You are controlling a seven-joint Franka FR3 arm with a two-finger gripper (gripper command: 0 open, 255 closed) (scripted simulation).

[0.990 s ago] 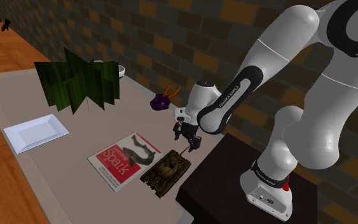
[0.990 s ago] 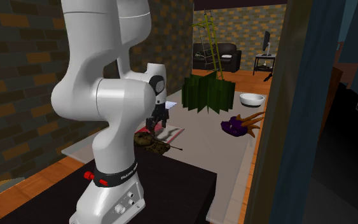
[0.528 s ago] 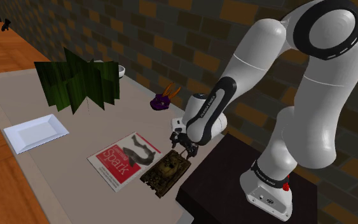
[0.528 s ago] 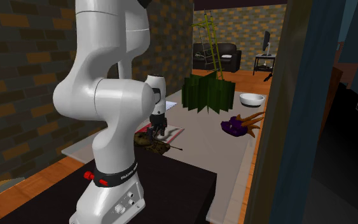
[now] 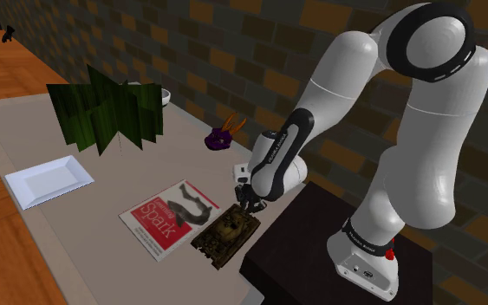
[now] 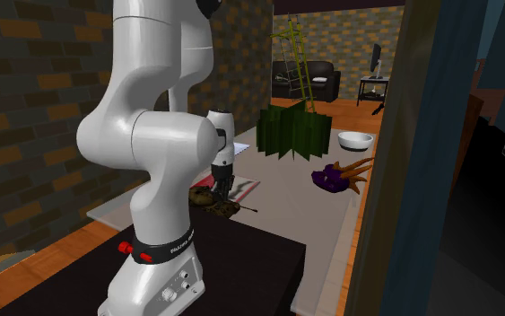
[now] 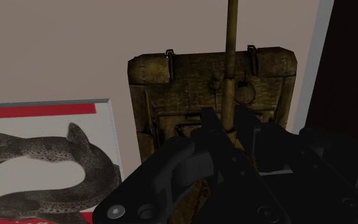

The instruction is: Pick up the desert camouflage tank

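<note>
Now, fingers low at barrel of brown tank, hull beside magazine

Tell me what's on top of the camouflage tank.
The black gripper is directly above the tank, over its front end; the gun barrel runs out from under it. The turret top and rear deck are in plain view, but contact cannot be judged.

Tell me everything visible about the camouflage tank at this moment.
The tank is a small model in mottled tan and brown: boxy hull, turret, one long thin barrel. It sits upright on the pale surface between the fish-cover magazine and the dark stand, a sliver of surface separating it from the magazine. The gripper hangs low at its barrel; whether it touches cannot be told.
</note>
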